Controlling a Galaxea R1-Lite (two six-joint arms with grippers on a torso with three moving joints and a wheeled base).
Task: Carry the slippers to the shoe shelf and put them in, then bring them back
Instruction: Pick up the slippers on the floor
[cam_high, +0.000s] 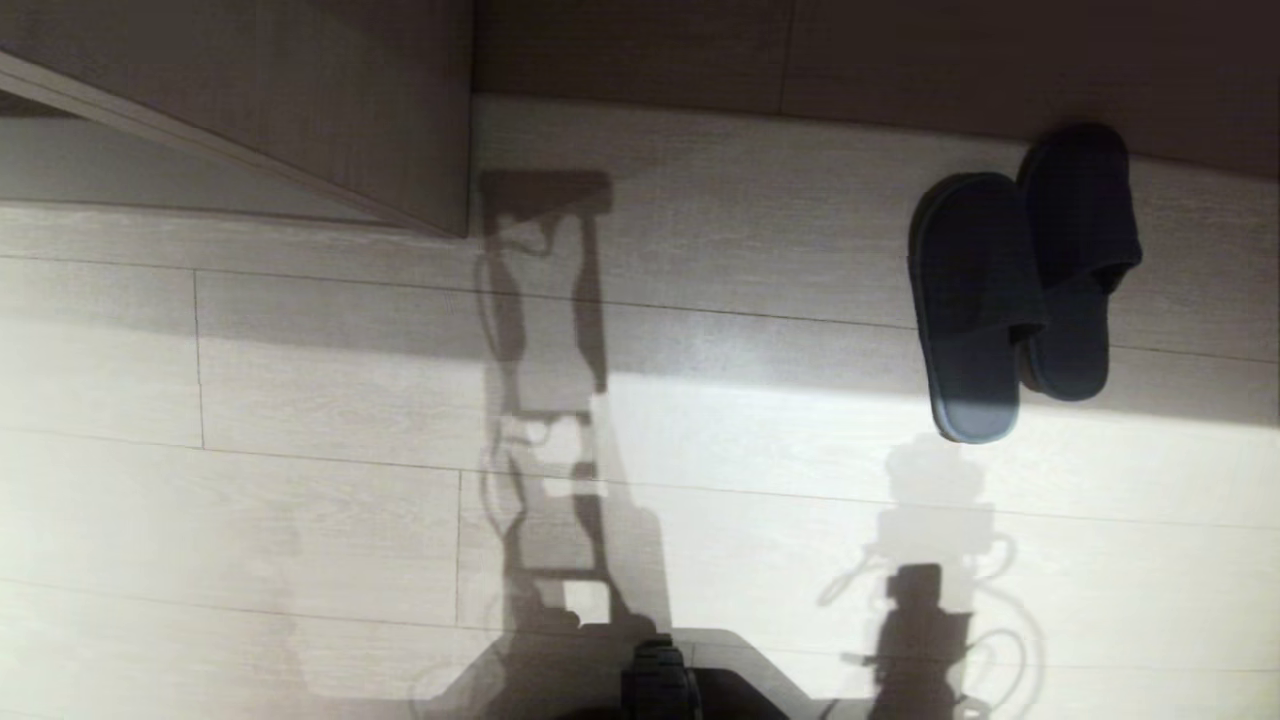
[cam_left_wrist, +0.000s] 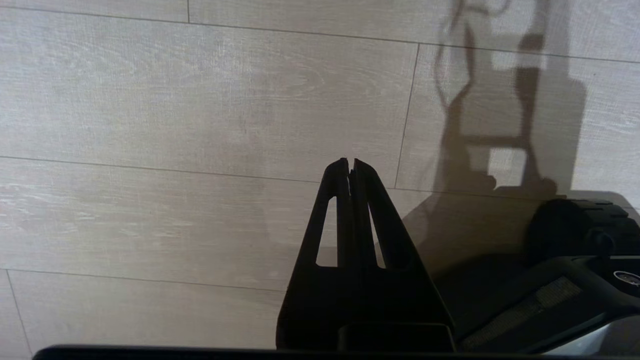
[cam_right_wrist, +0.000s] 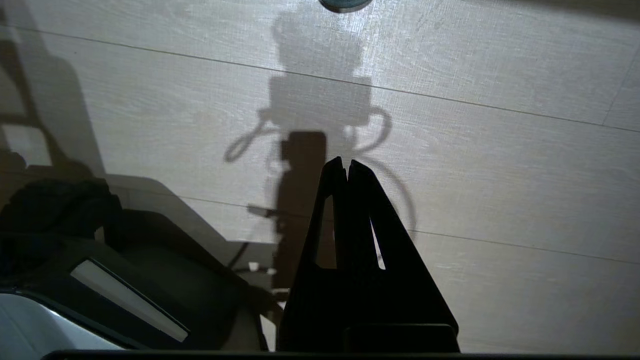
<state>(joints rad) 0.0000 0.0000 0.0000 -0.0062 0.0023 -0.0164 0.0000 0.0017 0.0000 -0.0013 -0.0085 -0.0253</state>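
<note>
The slippers, a dark pair, lie side by side and touching on the pale wood floor at the right of the head view: one (cam_high: 972, 300) nearer me, the other (cam_high: 1082, 235) a little farther back. The rounded end of one slipper (cam_right_wrist: 345, 4) shows at the edge of the right wrist view. My left gripper (cam_left_wrist: 350, 162) is shut and empty over bare floor. My right gripper (cam_right_wrist: 346, 162) is shut too, holding nothing, a good way short of the slippers. Neither arm shows in the head view. I cannot tell whether the wood panel at the back left belongs to the shoe shelf.
A beige wood-grain panel (cam_high: 350, 110) juts out at the back left, with a pale board (cam_high: 90, 165) beside it. A darker wood band (cam_high: 850, 55) runs along the back. My own base (cam_high: 660, 685) sits at the near edge and throws shadows across the floor.
</note>
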